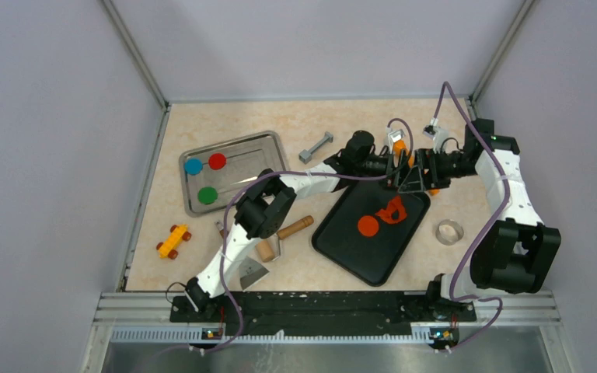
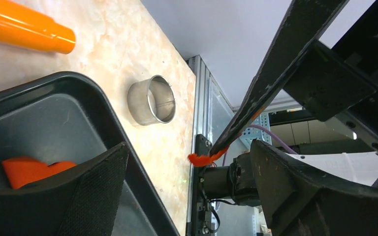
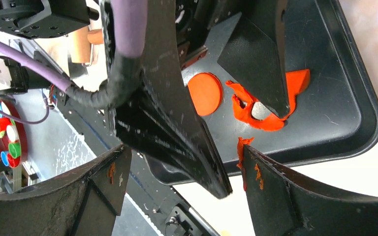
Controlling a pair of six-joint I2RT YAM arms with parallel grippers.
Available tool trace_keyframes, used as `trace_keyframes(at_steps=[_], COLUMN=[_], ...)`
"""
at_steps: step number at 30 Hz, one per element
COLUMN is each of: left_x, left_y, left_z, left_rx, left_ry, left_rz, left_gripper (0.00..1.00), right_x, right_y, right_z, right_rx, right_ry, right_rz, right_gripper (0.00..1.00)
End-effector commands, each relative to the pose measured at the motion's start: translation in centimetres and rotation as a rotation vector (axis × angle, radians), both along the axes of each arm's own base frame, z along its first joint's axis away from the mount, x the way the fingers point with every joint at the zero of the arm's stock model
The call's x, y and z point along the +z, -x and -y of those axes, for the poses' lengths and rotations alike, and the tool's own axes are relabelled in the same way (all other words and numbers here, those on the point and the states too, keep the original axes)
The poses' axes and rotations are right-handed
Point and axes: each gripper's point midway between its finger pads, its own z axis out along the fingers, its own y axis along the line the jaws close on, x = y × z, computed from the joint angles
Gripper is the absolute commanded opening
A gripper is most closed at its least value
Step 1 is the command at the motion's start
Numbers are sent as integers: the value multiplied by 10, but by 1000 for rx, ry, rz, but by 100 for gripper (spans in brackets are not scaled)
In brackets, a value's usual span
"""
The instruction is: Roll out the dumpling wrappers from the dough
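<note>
One ring (image 2: 140, 103), two trays (image 1: 373, 263), ragged dough (image 1: 396, 211)

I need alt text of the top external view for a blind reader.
The left arm and right arm meet over the far end of a black tray holding a round orange-red wrapper and ragged dough. A metal tray at left holds a blue wrapper, a red wrapper and a green wrapper.
</note>
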Motion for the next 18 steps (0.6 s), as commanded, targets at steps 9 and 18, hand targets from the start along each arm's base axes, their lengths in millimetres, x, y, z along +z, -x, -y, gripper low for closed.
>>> trace_keyframes(at_steps=[9,18], left_x=[-15,-54], left_y=[-19,-18], left_z=[6,-8], left_rx=[108,110], left_ry=[-59,-128], left_rz=[-90,-191], left_gripper=[91,89], right_x=[14,21], right_y=[4,2], right_z=[-8,-7], right_rx=[50,58], right_ry=[-25,-18], right_rz=[44,62], right_gripper=[78,77])
